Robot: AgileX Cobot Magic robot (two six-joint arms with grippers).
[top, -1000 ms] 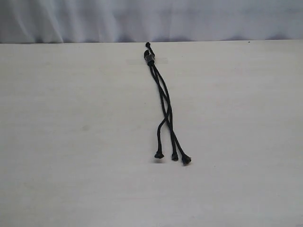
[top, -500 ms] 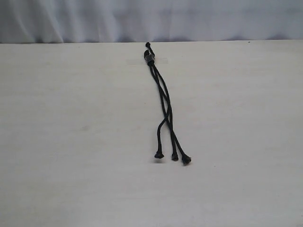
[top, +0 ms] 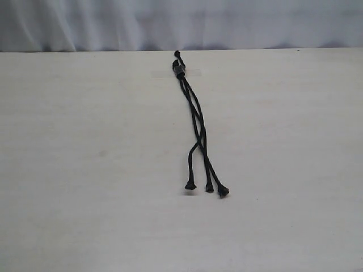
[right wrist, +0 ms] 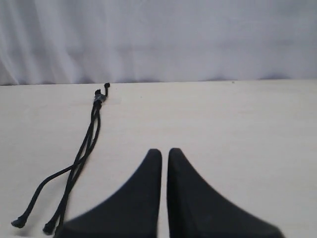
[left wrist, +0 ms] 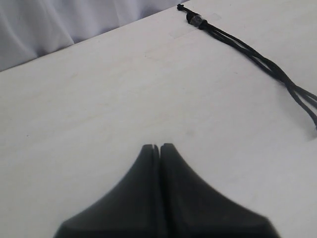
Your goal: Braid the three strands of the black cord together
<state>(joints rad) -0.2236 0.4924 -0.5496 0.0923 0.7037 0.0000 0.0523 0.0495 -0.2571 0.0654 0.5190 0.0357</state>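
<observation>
On the pale table [top: 85, 170], the black cord [top: 199, 124] lies loosely crossed.

No writing, label, brand name, number or sign can be read in any view. The black cord [top: 202, 133], the pale table [top: 85, 170] under it and the grey curtain [top: 85, 22] behind show only plain surfaces, with no legible marks on them.
</observation>
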